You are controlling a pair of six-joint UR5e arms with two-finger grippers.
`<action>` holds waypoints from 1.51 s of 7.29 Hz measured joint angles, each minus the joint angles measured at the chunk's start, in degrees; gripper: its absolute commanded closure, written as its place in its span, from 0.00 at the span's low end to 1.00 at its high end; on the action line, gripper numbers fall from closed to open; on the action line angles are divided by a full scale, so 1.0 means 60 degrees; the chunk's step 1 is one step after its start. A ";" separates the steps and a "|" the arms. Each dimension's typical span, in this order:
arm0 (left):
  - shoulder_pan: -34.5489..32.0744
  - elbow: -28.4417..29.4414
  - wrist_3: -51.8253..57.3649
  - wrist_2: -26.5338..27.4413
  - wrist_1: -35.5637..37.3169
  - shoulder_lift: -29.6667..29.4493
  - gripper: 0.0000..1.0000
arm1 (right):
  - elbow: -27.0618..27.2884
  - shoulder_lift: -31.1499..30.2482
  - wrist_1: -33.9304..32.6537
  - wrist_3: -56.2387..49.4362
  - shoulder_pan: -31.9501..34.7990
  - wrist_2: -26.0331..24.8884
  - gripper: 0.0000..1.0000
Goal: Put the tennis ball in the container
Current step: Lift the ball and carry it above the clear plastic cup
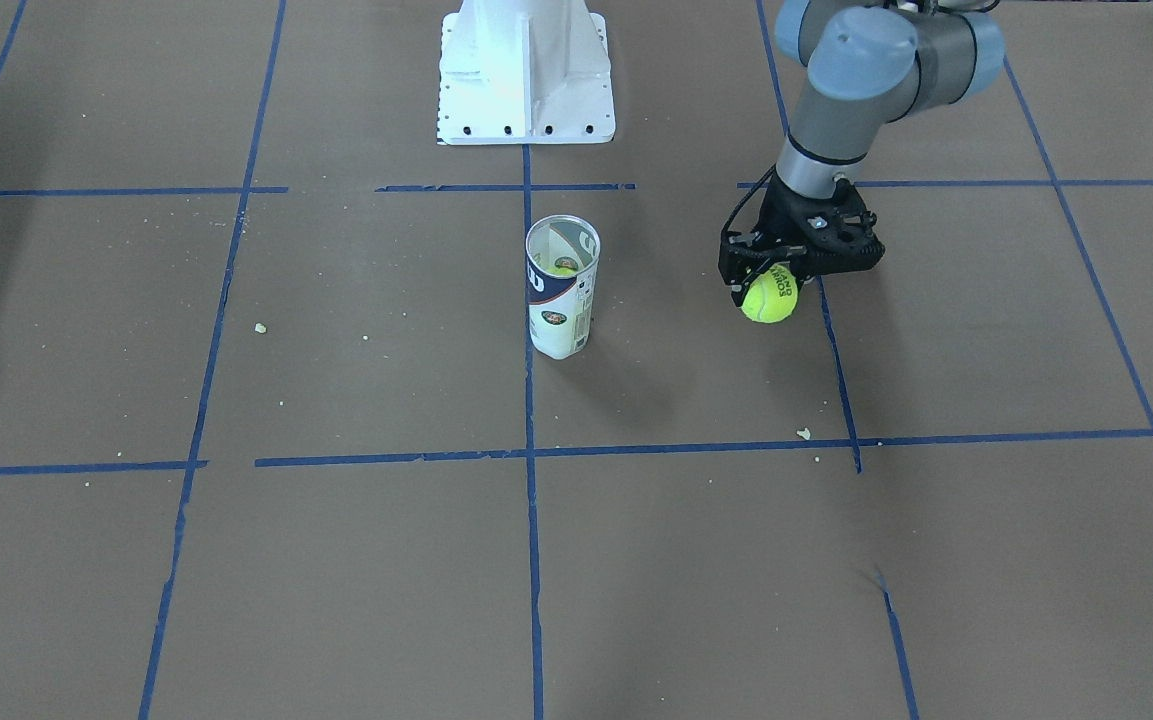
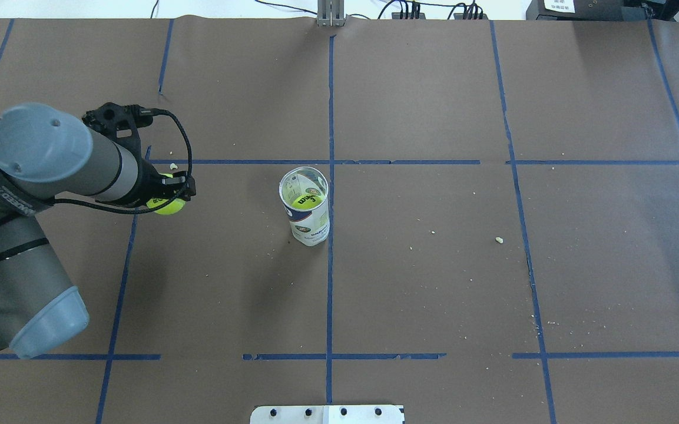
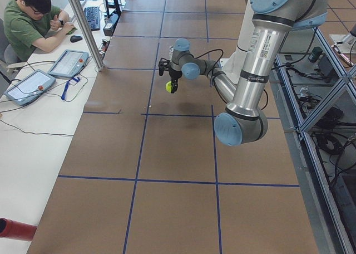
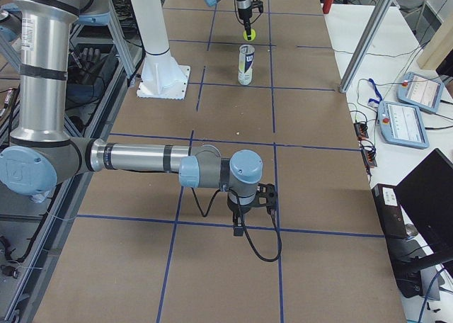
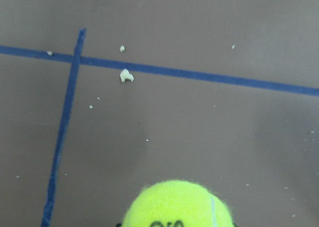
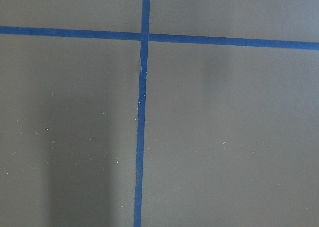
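My left gripper (image 1: 772, 284) is shut on the tennis ball (image 1: 769, 300), a bright yellow-green ball with black lettering, held well above the brown table. The overhead view puts the ball (image 2: 168, 204) left of the container (image 2: 307, 207). The container (image 1: 562, 292) stands upright and open-topped at the table's middle, white with a navy band. A second yellow ball (image 2: 307, 200) lies inside it. The left wrist view has the held ball (image 5: 178, 205) at its bottom edge. My right gripper (image 4: 249, 208) shows only in the exterior right view, well above the table far from the can; it is open.
The white pedestal base (image 1: 526, 75) stands behind the container. Blue tape lines grid the brown paper. Small crumbs (image 1: 803, 433) lie scattered about. An operator (image 3: 28, 21) sits at a side desk with tablets, off the table's far edge.
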 measured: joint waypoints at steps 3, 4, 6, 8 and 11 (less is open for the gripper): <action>-0.0464 -0.0650 -0.0059 -0.0469 0.2224 -0.1606 0.67 | -0.0001 0.0003 0.0000 0.0000 0.0000 0.0000 0.00; -0.0444 -0.0579 -0.0208 -0.0695 0.2728 -0.2242 0.67 | -0.0004 0.0007 0.0000 0.0000 0.0000 0.0000 0.00; -0.0366 -0.0117 -0.0828 -0.0980 0.3449 -0.3498 0.67 | -0.0002 0.0009 0.0000 0.0000 0.0000 0.0000 0.00; -0.0082 0.1092 -0.1388 -0.1067 0.3935 -0.5024 0.67 | 0.0005 0.0006 0.0000 0.0000 0.0000 0.0000 0.00; 0.0520 0.2125 -0.1780 -0.1005 0.4084 -0.5793 0.67 | -0.0004 -0.0002 0.0000 0.0000 0.0000 0.0000 0.00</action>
